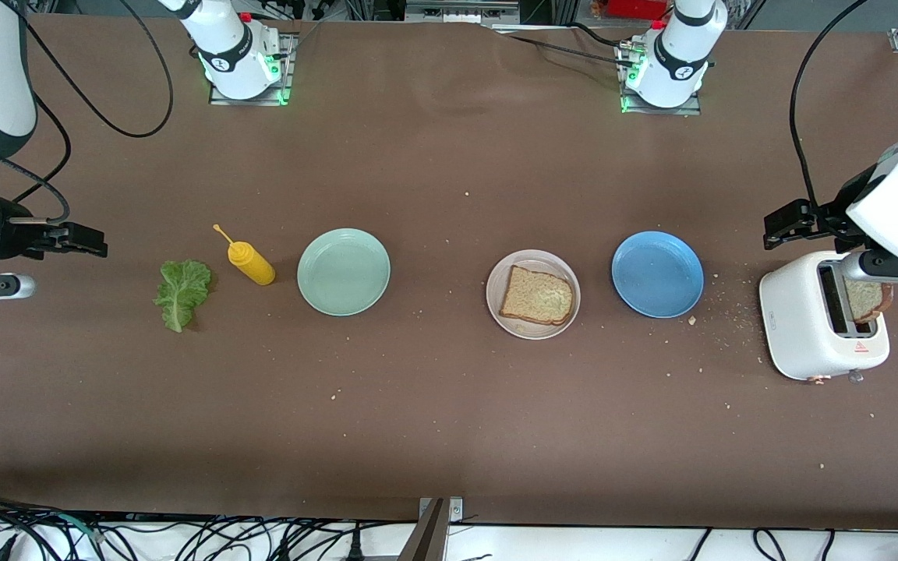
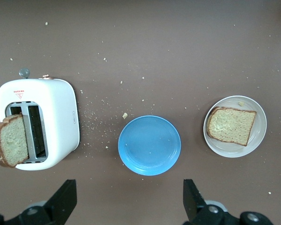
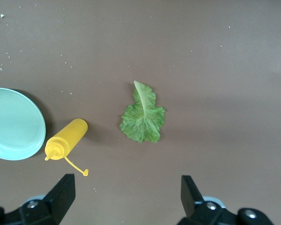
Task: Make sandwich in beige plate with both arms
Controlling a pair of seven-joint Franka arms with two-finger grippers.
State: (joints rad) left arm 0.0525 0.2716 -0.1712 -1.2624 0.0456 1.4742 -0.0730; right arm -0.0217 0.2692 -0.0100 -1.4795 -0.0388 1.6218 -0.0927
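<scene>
One speckled tan bread slice [image 1: 537,295] lies on the round beige plate [image 1: 496,273] at frame centre. Both grippers, right gripper [image 3: 126,199] and left gripper [image 2: 129,201], hang spread and empty. Probably lettuce next: pinch the crinkled green lettuce leaf [image 1: 182,292], lower left, by its edge.

beige plate [image 1: 496,300]: between mint-green plate [image 1: 344,272] and blue plate [image 1: 657,273]; one bread slice [image 1: 537,296] flat on it | lettuce leaf [image 1: 182,293]: on table

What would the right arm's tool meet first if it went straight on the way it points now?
Judging by its wrist view, the right tool, open, points down at bare brown table, with the crinkled green lettuce leaf just ahead; its height is unclear.
</scene>
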